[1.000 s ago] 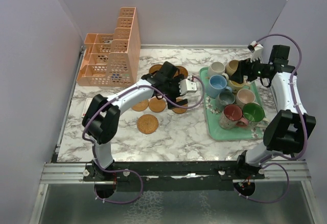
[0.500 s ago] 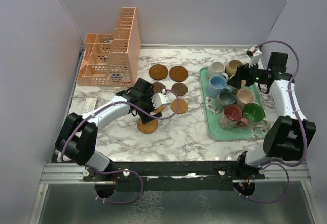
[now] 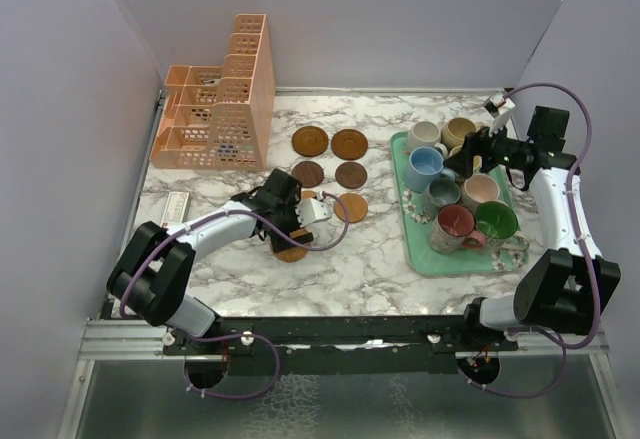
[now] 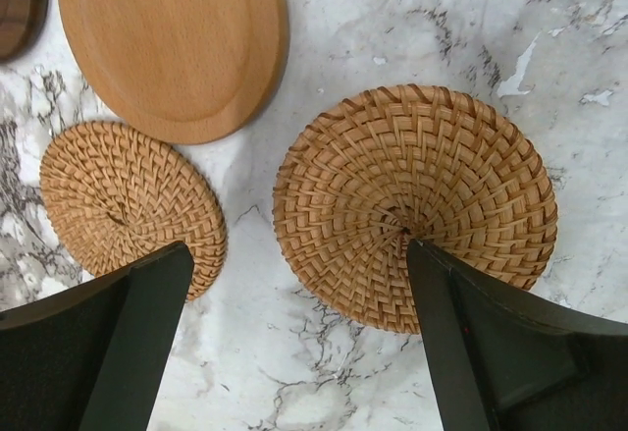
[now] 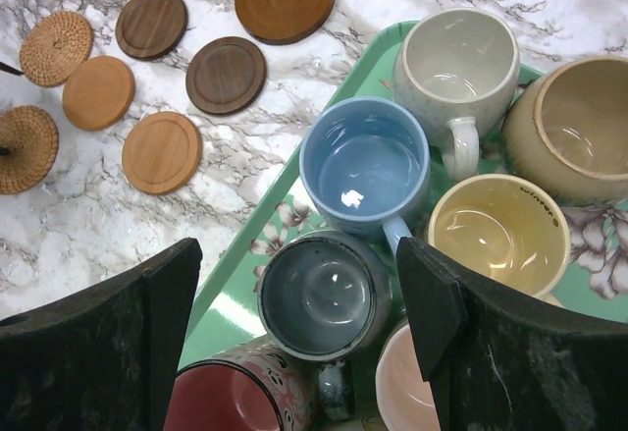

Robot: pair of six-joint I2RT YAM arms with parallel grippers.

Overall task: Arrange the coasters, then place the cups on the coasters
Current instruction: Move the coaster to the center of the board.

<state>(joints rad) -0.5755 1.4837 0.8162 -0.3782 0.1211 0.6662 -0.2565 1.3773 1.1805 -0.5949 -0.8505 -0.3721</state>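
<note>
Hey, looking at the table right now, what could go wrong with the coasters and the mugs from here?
1. The left tool hangs open over a thin woven coaster lying flat on the marble; its fingers might skid and shove it into the neighbouring woven coaster.
2. The right tool hangs open above mugs packed tightly on the tray; reaching for the grey mug could knock the blue mug beside it.

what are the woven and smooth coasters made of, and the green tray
Woven coaster: looks like rattan or wicker, matt, spiral plaited strands.
Smooth coaster: light wood, satin finish, faint grain and raised rim.
Tray: probably plastic or melamine, glossy mint with printed flowers.
</note>
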